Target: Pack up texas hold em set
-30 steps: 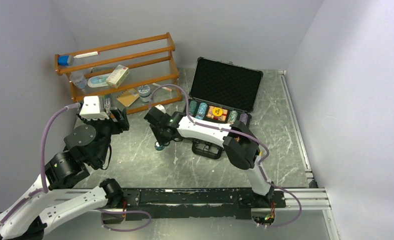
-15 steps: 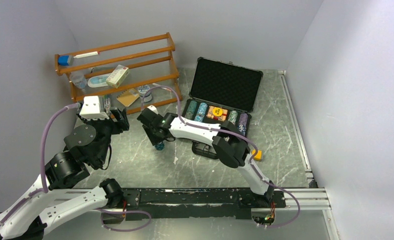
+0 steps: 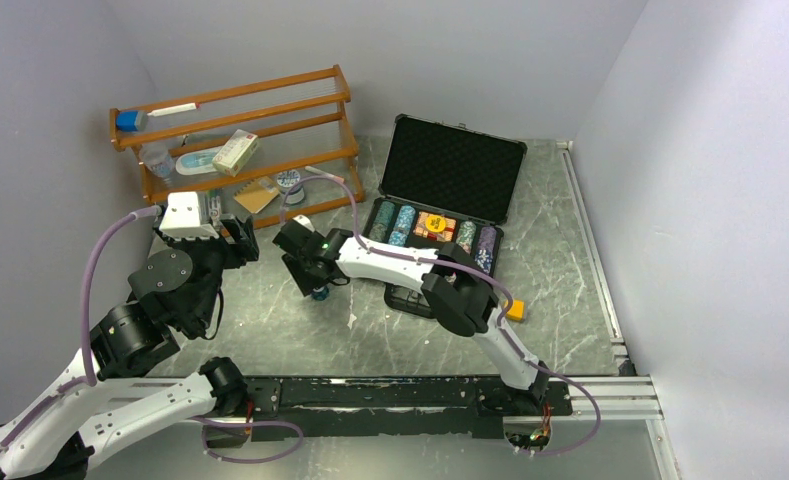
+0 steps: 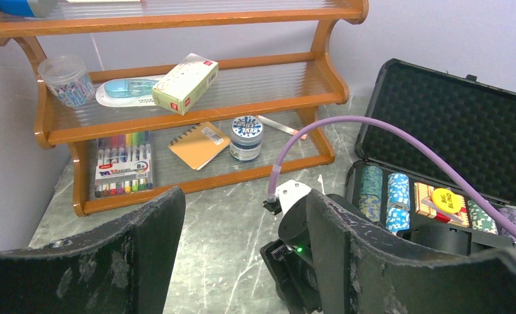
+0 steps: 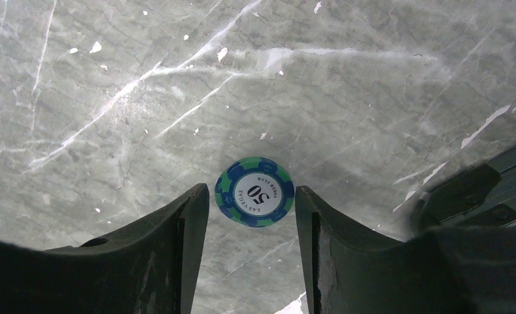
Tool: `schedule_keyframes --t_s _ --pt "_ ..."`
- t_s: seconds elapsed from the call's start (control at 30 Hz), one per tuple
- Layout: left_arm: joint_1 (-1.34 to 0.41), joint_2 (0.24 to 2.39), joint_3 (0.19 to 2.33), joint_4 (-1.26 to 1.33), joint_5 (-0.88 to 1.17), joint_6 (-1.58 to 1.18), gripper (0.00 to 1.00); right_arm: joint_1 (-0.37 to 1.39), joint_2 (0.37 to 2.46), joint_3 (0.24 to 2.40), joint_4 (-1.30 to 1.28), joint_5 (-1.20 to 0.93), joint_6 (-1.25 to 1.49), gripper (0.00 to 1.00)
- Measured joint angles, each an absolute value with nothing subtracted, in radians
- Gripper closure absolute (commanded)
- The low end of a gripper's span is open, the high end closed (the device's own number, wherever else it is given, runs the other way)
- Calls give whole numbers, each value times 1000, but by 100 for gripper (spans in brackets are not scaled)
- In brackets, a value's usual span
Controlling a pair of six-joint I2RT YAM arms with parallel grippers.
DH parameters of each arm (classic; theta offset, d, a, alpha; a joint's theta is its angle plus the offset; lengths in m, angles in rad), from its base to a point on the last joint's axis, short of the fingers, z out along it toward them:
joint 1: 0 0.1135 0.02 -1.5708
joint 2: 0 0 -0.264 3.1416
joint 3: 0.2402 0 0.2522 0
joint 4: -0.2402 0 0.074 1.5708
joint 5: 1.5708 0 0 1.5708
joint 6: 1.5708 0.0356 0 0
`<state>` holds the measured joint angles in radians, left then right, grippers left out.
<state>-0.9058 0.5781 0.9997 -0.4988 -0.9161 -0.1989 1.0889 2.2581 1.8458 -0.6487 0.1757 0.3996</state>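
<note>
While hovering low near middle of worktop (image 3: pixel 280 330), straddles flat-lying blue-green poker chip (image 5: pixel 255 191) with right end effector (image 5: pixel 250 196), jaws parted, chip ungripped. Holds left end effector (image 4: pixel 243 199) wide, empty, toward left edge. Shows open black case (image 3: pixel 452 168) by far edge, grey marbled surface boxed by pale lilac walls (image 3: pixel 370 50).

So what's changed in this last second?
The right arm swung leftward, away from the case, uncovering a small orange cube. Its fingers now straddle a blue-green chip lying on the table. The left arm, rack and case stayed put.
</note>
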Motion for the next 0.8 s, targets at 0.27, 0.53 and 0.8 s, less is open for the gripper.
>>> schedule_keyframes --t_s 0.27,0.53,0.8 --pt "-906 578 1000 -499 -916 -199 28 1090 2258 1846 -636 187 400 29" --pt "-906 578 1000 -499 -916 -199 27 1090 2283 1866 -621 216 399 30" --pt "-906 578 1000 -499 -916 -199 27 1090 2350 1924 -629 247 399 37"
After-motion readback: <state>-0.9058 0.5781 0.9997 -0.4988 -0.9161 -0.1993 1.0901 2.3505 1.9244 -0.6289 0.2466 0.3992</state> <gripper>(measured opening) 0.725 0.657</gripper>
